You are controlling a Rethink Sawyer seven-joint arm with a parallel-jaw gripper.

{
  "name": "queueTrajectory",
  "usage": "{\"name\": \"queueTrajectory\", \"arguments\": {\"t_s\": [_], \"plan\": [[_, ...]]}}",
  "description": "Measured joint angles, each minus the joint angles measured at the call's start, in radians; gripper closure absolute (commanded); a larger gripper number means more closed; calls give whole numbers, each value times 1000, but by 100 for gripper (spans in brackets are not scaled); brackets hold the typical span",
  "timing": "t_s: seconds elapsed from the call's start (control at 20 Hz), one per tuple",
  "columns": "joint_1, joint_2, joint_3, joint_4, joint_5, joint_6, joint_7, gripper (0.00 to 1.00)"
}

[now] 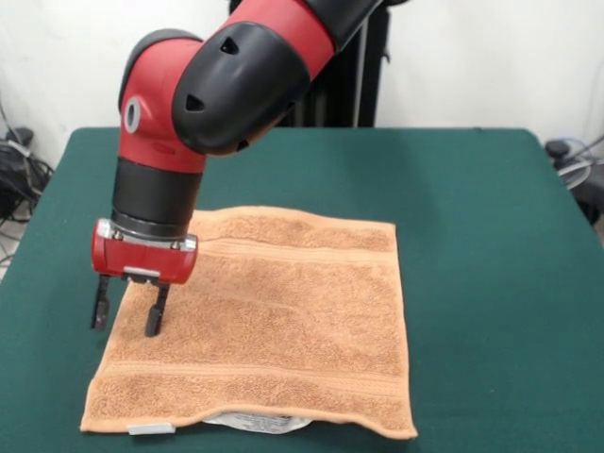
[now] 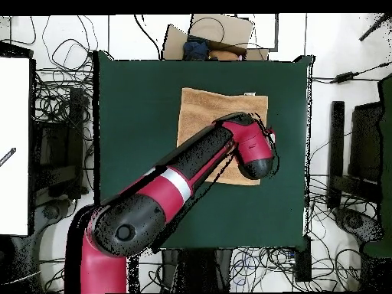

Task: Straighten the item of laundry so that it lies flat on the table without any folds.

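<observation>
Towel (image 1: 274, 321) spread nearly flat on desk (image 1: 491, 236), faint crease mid-cloth. Claw (image 1: 127, 307) released, empty, poised over towel's edge, probably to tug out remaining slack.

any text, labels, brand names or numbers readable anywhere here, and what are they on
None can be read.
Towel: the small tag at its front edge shows no readable print.
White label poking out beneath the towel: too blurred to read.
Arm and claw: no readable markings.
</observation>
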Motion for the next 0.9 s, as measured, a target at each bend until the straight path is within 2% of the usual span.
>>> {"name": "queueTrajectory", "arguments": {"t_s": [0.3, 0.9], "plan": [[-1, -6, 11, 0, 25, 32, -50, 0], [7, -12, 21, 0, 9, 51, -54, 0]]}}
